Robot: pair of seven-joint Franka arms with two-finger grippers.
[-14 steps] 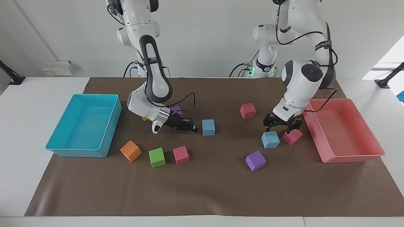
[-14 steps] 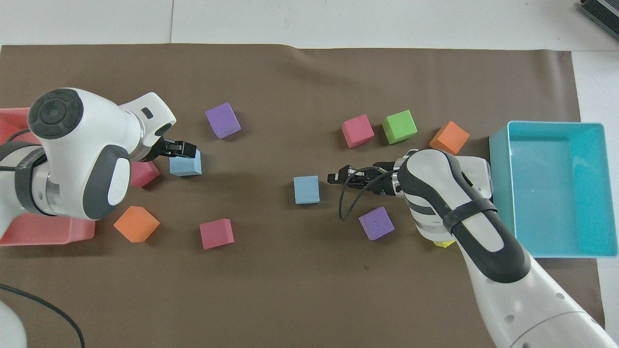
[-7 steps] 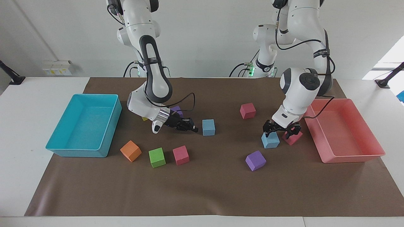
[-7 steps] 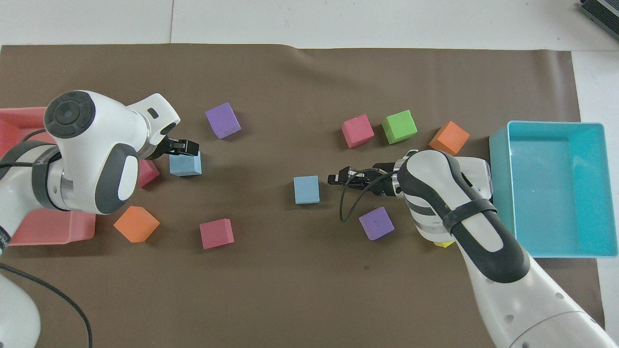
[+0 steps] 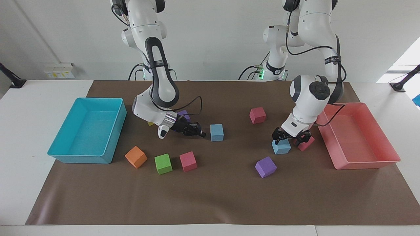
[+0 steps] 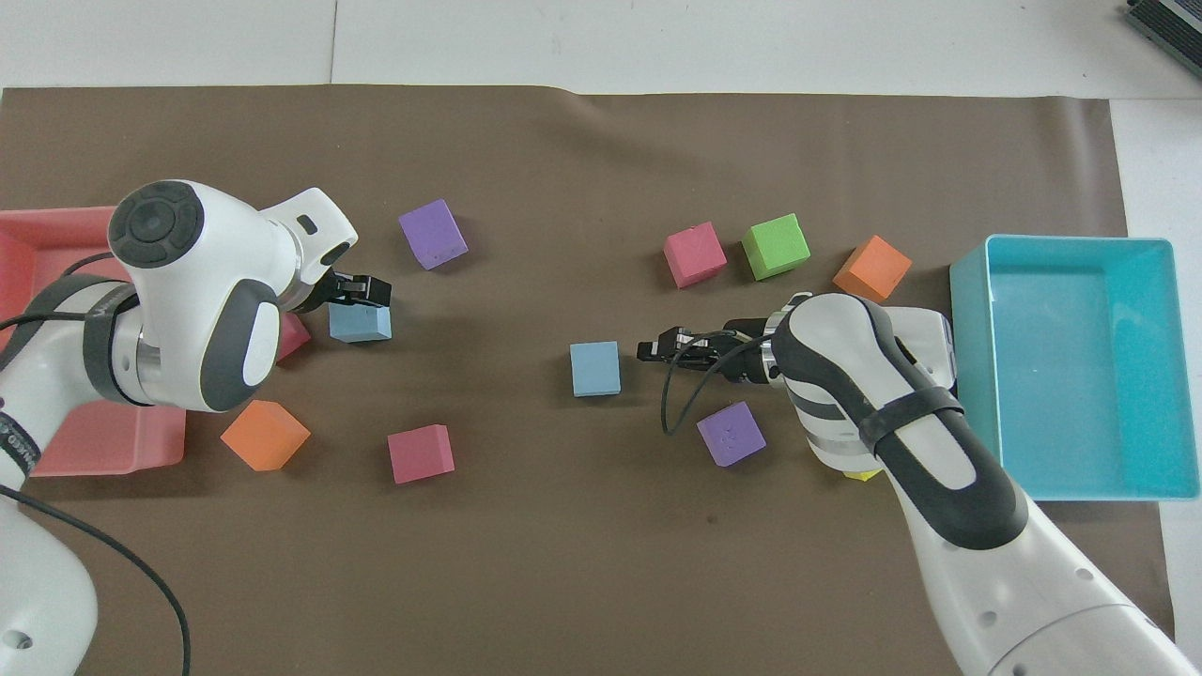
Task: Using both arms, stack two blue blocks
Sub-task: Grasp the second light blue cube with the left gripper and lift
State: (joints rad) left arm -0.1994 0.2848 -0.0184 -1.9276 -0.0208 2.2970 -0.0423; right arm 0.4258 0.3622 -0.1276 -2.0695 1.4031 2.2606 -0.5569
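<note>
Blue block point(image 5: 281, 147) at right of centre sits under my spread left gripper point(image 5: 290, 138); I'd centre, then squeeze. Right gripper point(image 5: 199, 132) waits clenched, empty.

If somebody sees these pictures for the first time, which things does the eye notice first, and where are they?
The two white arms dominate: the left gripper is low over a blue block beside the pink tray, its fingers open. The right gripper, fingers shut, lies beside the other blue block mid-table. A cyan tray sits at the right arm's end.
</note>
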